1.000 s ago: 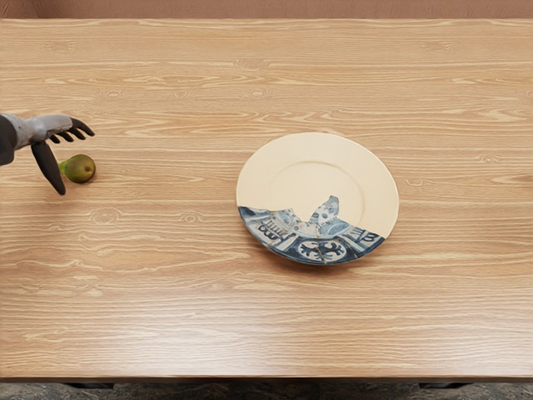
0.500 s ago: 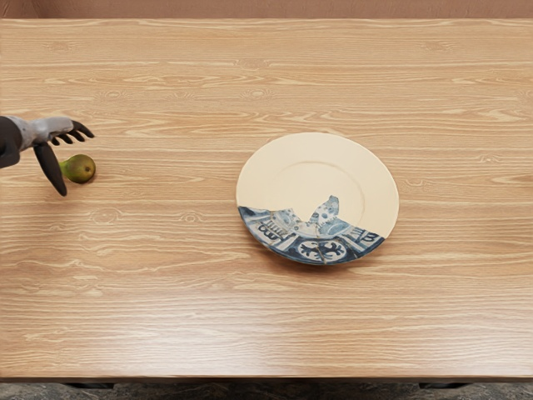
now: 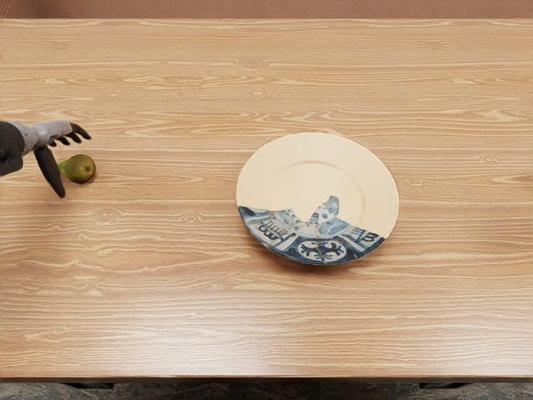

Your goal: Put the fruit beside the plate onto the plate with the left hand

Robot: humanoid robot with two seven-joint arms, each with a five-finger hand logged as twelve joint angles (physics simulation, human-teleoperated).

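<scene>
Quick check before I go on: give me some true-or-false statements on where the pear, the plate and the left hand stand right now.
1. The pear lies on the table, well to the left of the plate. True.
2. The left hand is shut on the pear. False: its fingers are spread beside the pear and do not grasp it.
3. The pear already sits on the plate. False: it rests on the bare wood near the table's left edge.
4. The plate is cream with a blue pattern on its near part. True.
5. The right hand reaches in over the plate. False: no right arm shows in the head view.
</scene>
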